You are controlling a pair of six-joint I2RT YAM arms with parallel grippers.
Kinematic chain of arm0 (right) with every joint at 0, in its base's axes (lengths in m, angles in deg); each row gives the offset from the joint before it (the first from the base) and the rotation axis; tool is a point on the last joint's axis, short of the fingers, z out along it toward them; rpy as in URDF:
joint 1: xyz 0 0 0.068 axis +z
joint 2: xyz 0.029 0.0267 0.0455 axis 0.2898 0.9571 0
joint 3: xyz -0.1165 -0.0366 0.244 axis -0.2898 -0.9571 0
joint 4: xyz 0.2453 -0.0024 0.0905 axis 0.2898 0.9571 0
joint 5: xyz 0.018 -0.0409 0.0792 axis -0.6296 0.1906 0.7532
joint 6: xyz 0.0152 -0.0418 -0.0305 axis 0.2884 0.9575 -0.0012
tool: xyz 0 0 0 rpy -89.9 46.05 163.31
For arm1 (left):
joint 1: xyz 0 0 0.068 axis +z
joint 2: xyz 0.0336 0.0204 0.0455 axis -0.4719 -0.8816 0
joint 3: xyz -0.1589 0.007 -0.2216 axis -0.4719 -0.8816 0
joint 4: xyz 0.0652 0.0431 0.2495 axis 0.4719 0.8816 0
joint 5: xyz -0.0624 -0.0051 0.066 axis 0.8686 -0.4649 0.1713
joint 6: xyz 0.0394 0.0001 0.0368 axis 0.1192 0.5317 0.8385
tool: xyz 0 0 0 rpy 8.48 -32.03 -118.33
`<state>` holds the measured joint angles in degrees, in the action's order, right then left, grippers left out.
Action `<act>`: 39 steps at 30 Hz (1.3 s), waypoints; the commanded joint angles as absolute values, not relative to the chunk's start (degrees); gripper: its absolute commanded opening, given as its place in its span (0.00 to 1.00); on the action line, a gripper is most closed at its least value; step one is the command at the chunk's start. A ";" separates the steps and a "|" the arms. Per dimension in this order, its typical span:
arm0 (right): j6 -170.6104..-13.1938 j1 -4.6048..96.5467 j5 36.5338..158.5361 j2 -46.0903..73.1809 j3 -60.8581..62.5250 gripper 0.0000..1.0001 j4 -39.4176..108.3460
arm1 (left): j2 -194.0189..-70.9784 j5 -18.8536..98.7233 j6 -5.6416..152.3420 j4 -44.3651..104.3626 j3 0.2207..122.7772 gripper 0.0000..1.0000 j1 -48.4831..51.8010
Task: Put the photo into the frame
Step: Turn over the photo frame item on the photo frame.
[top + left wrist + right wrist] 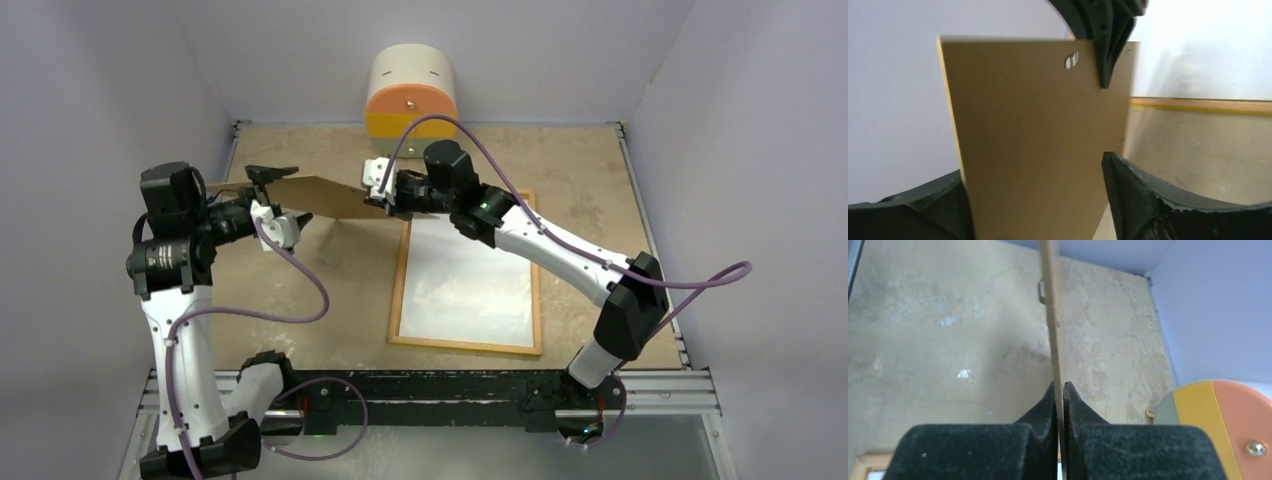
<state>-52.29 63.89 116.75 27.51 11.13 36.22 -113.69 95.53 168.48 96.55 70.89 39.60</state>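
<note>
The frame (398, 285) lies flat on the table, wood-coloured back up. A white sheet (465, 280) fills it, and it looks like the photo's plain back. My right gripper (385, 195) is shut on the right end of a brown backing board (315, 195) and holds it in the air beyond the frame's far left corner. The right wrist view shows the board (1050, 315) edge-on between the closed pads (1048, 400). My left gripper (285, 197) is open around the board's left end. In the left wrist view the board (1038, 150) stands between the spread fingers (1158, 200), with a gap on the right.
A round orange, yellow and cream container (412, 95) stands at the back wall and also shows in the right wrist view (1218, 425). Purple walls enclose the table on three sides. A black rail (430, 385) runs along the near edge.
</note>
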 commanded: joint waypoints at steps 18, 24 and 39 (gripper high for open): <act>-112.63 50.18 121.84 22.51 12.42 0.00 27.20 | -117.99 62.75 102.50 50.67 76.45 0.92 39.28; -127.87 43.49 129.02 19.19 2.42 0.00 19.58 | -119.67 60.44 102.06 52.16 76.32 0.94 39.41; -149.71 22.83 133.89 -0.98 -31.06 0.00 14.04 | -125.05 67.60 114.04 65.85 64.73 0.96 39.23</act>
